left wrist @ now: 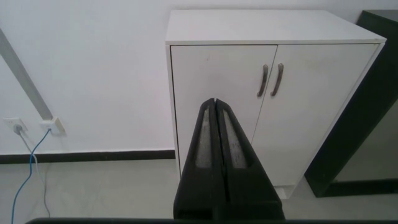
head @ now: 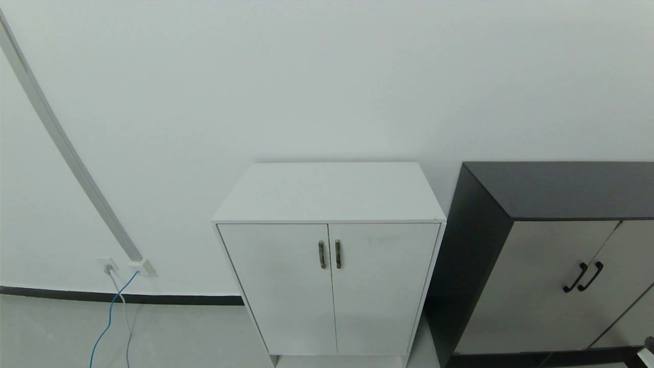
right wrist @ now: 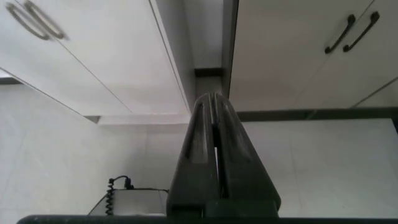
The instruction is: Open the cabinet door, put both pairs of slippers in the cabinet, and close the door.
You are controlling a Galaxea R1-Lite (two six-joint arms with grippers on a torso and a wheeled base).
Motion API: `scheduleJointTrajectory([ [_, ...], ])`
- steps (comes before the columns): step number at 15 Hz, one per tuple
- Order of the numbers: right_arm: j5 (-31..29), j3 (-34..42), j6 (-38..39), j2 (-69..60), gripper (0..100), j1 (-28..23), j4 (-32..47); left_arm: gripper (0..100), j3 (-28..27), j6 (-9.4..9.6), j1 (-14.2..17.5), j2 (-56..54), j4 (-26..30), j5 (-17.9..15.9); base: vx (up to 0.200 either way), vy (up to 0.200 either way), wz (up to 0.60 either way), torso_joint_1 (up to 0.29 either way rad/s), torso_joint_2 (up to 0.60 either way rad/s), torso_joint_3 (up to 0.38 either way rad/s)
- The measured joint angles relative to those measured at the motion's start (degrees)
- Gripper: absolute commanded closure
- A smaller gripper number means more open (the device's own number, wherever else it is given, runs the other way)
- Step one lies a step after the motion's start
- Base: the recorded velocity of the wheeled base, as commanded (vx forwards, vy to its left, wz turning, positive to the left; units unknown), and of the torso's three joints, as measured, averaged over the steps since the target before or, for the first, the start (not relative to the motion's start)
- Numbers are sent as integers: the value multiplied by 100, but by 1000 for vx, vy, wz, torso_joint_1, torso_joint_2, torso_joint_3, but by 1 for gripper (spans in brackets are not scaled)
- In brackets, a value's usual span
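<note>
The white cabinet (head: 286, 286) stands on the floor (head: 179, 332) against the wall (head: 327, 76), both doors shut, beside a black cabinet (head: 475, 245). The left gripper (left wrist: 215, 102) and right gripper (right wrist: 214, 98) are squeezed closed, holding nothing.

The left gripper (left wrist: 215, 102) has its two black fingers pressed together, tips meeting in front of the white cabinet (left wrist: 249, 28). The cabinet stands against a white wall, both doors shut, with two vertical grey handles (left wrist: 271, 80) side by side near the middle seam. A dark cabinet (left wrist: 367, 124) stands just beside it. A wall socket (left wrist: 15, 126) holds a plug, and a blue cable (left wrist: 28, 174) hangs to the floor.
</note>
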Motion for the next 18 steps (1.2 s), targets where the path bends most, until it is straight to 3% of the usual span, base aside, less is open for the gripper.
scheduleJointTrajectory([
  [9, 551, 180, -4, -1902, 100, 107, 1250, 100, -1, 0, 0, 0, 0, 0, 0, 0, 0, 0, 0, 0],
  [18, 567, 651, -542, -2498, 100, 297, 1271, 100, 0, 0, -2, 0, 0, 2, 0, 0, 0, 0, 0, 0],
])
